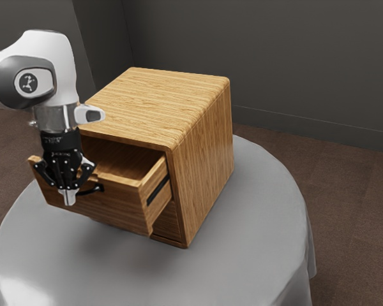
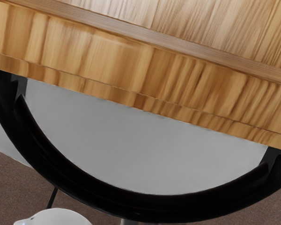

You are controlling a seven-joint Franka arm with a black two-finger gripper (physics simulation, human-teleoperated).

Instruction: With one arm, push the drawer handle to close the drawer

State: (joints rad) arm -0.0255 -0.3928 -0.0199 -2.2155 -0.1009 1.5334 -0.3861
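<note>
- One black two-finger gripper (image 1: 68,196), mine, points straight down at the outer side of the open drawer, its fingertips close together in a narrow, closed pose with nothing seen between them.
- My white and grey jointed arm (image 1: 54,60) enters from the exterior view's left and bends down to the gripper.
- The light brown wood-grain drawer (image 1: 115,205) is the upper one and juts well out of its cabinet; its hollow inside shows from above, and a black strip (image 1: 157,190) runs along its side.
- The black curved bar handle (image 2: 145,206) bows outward from the drawer's front, both ends meeting the wood. My fingertips are right beside the handle; whether they touch it I cannot tell.
- The boxy wooden cabinet (image 1: 207,159), with rounded edges and striped grain, stands upright on a round table covered with a smooth grey cloth (image 1: 262,210). The cloth also shows through the gap between handle and drawer front in my wrist view.
- Brown square-patterned flooring (image 1: 351,204) lies around the table, and plain dark grey walls (image 1: 293,57) rise behind.
</note>
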